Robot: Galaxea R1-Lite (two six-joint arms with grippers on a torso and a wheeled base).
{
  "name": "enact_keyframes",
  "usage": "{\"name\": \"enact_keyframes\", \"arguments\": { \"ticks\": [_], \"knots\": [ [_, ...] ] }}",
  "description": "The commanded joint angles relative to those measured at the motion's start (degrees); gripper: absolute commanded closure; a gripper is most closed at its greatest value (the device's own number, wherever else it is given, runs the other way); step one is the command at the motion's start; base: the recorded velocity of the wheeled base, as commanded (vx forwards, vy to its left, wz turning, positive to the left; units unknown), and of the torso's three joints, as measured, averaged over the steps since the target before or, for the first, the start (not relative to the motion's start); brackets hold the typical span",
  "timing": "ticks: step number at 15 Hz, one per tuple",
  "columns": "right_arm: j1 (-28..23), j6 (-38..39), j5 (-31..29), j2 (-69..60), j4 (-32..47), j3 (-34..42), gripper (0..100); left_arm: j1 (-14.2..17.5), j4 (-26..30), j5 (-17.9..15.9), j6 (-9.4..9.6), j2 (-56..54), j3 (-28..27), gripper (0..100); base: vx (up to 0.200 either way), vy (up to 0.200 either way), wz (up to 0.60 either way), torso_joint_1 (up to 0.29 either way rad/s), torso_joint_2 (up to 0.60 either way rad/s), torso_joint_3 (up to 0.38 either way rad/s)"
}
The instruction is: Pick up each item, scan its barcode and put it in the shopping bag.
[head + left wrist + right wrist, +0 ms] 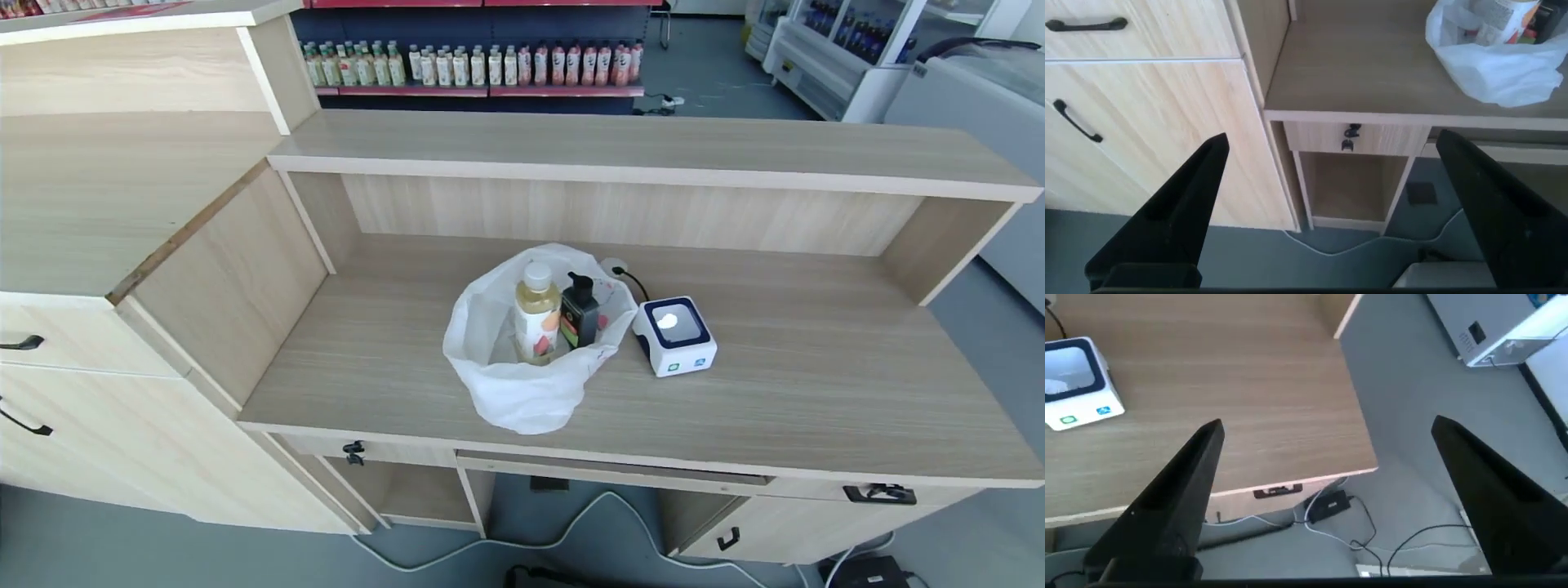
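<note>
A white shopping bag (522,384) stands open on the wooden counter (816,392), and it also appears in the left wrist view (1503,65). Inside it stand a yellow drink bottle (536,314) with a white cap and a dark pump bottle (580,314). Just right of the bag sits the white barcode scanner (675,335), also seen from the right wrist (1074,384). My left gripper (1335,208) is open in front of the counter's front left, facing the cabinet. My right gripper (1331,498) is open in front of the counter, pointing toward its front right corner. Neither holds anything.
A raised shelf (653,155) runs along the back of the counter, with a tall side cabinet (122,204) at left. A black cable (633,282) leads behind the scanner. Drawers (1135,122) and an open cubby (1355,188) lie under the counter. Cables (1372,539) trail on the floor.
</note>
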Motion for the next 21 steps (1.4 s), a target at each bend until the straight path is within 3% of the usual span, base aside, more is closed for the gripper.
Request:
{"name": "enact_keyframes", "arguments": {
  "ticks": [1, 5, 7, 11, 16, 21],
  "knots": [
    [0.88, 0.21, -1.09, -4.51, 0.03, 2.72, 0, 0.0, -0.01, 0.04, -0.01, -0.02, 0.0, 0, 0.0, 0.0, -0.6, 0.007, 0.01, 0.002],
    [5.19, 4.69, -0.83, -13.47, -0.59, 14.77, 0, 0.0, -0.01, 0.04, -0.01, -0.02, 0.0, 0, 0.0, 0.0, -0.15, -0.001, 0.0, 0.001],
    [5.89, 9.7, -0.56, -21.47, -2.78, 26.1, 0, 0.0, -0.01, 0.04, -0.01, -0.02, 0.0, 0, 0.0, 0.0, 0.0, 0.0, 0.0, 0.0],
    [13.8, 11.72, -0.83, -32.37, -8.32, 38.14, 0, 0.0, -0.01, 0.04, -0.1, -0.02, 0.0, 0, 0.0, 0.0, 0.0, 0.0, 0.0, 0.0],
    [16.18, 13.31, -0.83, -44.76, 1.96, 38.14, 0, 0.0, -0.01, 0.04, -0.01, -0.02, 0.0, 0, 0.0, 0.0, 0.0, 0.0, 0.0, 0.0],
    [20.31, 17.35, -1.97, -49.86, 3.28, 38.14, 0, 0.0, -0.01, 0.04, -0.01, -0.02, 0.0, 0, 0.0, 0.0, 0.0, 0.0, 0.0, 0.0]
  ]
}}
